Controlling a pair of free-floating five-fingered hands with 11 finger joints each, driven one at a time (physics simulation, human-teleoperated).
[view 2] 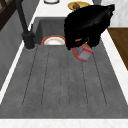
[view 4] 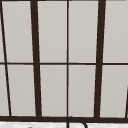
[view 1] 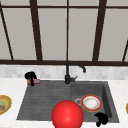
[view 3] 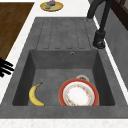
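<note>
Sink (view 1: pixel 45 100): its ribbed drainboard lies below the left hand (view 1: pixel 30 76). Left hand: raised over the drainboard's far left corner, fingers curled down around a small red-and-blue carton (view 2: pixel 82 52), which hangs tilted just beneath the palm. Right hand (view 1: pixel 101 119): idle at the basin's near right corner, fingers curled, holding nothing, close to the red-rimmed plate (view 1: pixel 91 103).

red-blue box (view 2: pixel 82 53) | yellow banana (view 3: pixel 35 95) | red-rimmed plate (view 3: pixel 78 95)
</note>
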